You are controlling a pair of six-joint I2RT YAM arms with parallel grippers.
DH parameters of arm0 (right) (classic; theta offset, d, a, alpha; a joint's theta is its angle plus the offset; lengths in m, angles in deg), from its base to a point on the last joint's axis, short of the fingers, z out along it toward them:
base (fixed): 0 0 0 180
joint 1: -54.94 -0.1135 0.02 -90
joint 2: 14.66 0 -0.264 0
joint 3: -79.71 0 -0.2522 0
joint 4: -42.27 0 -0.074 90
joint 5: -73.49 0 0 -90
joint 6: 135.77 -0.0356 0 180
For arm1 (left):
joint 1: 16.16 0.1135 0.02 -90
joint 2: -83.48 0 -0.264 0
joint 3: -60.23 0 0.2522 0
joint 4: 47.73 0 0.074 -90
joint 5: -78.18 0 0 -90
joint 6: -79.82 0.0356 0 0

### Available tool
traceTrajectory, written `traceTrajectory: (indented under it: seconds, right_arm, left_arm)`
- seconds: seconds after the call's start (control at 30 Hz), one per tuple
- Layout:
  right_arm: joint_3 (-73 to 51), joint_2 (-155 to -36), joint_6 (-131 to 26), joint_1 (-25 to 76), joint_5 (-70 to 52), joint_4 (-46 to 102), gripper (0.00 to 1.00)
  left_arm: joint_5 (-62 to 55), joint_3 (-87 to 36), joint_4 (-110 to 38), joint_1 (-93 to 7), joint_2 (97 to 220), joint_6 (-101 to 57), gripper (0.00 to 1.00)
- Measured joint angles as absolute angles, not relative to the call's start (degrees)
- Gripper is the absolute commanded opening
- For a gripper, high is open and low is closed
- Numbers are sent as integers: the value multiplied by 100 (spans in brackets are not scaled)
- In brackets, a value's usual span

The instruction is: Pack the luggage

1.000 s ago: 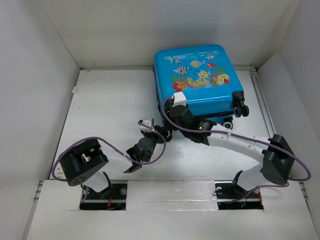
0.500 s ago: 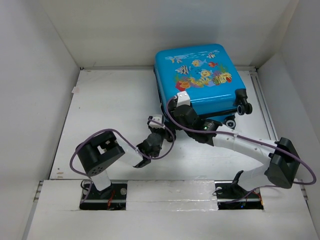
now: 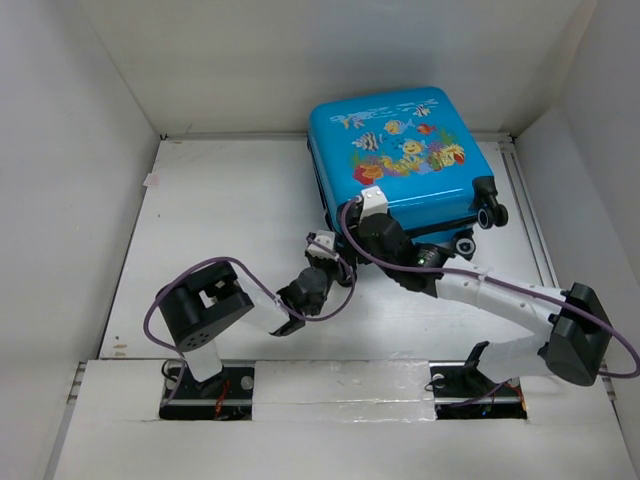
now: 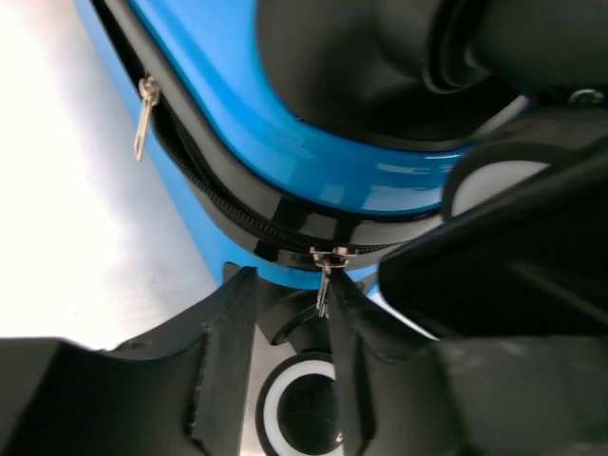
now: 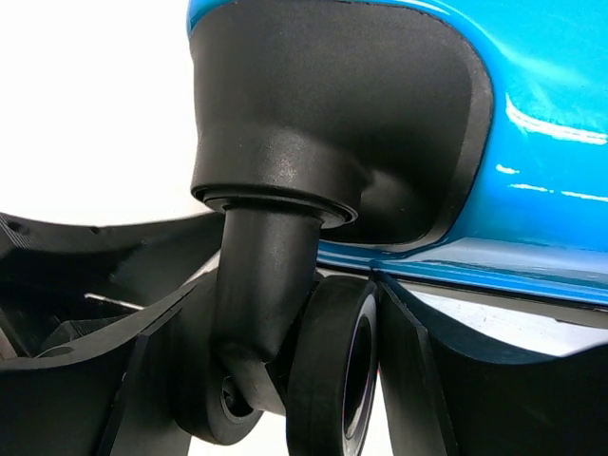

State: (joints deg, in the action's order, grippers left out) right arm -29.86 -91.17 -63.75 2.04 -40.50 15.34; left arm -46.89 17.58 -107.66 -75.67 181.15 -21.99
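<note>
The luggage (image 3: 400, 160) is a bright-blue suitcase lying at the far right with its fish print facing up. My right gripper (image 3: 352, 218) is at its near left corner, shut on a black caster wheel (image 5: 332, 370), with one finger on each side of the wheel and its stem. My left gripper (image 3: 325, 250) is open just left of that corner. In the left wrist view its fingers (image 4: 223, 361) straddle a gap (image 4: 285, 285). A metal zipper pull (image 4: 324, 285) hangs against the inner side of the right finger. A second pull (image 4: 145, 114) hangs further along the zip.
White walls enclose the table (image 3: 220, 220) on the left, back and right. Two more caster wheels (image 3: 490, 213) stick out at the suitcase's near right corner. A wheel with a white ring (image 4: 304, 413) lies below my left fingers.
The suitcase has swung a little to the right and away. My left arm has reached forward to the suitcase's near left corner. My right arm has followed the caster.
</note>
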Motion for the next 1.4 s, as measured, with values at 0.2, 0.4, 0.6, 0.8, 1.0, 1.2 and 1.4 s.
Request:
traceTrajectory:
  seconds: [0.2, 0.4, 0.6, 0.8, 1.0, 1.2, 1.4]
  right_arm:
    - [-3128, -9014, -6500, 208, -3962, 1655, 0]
    - [-3275, -8896, -6585, 210, -3938, 1768, 0]
    - [-3506, -8719, -6642, 193, -3851, 1956, 0]
    - [-3740, -8514, -6710, 105, -3713, 2129, 0]
    - [-3948, -8199, -6751, 97, -3676, 2079, 0]
    - [-3976, -8068, -6795, 83, -3425, 1998, 0]
    - [-3981, -8068, -6810, -185, -3232, 1950, 0]
  left_arm:
    - [-4700, 1667, -10703, -7685, 18135, -2079, 0]
    - [-4693, 1667, -10631, -7720, 18058, -1983, 0]
    - [-4510, 1806, -10521, -7709, 17866, -1736, 0]
    - [-4331, 2132, -10436, -7573, 17387, -1463, 0]
    - [-4333, 2294, -10381, -7117, 17096, -1323, 0]
    - [-3841, 2298, -10373, -6520, 17064, -1509, 0]
    - [-3369, 1820, -9863, -5740, 17064, -1919, 0]
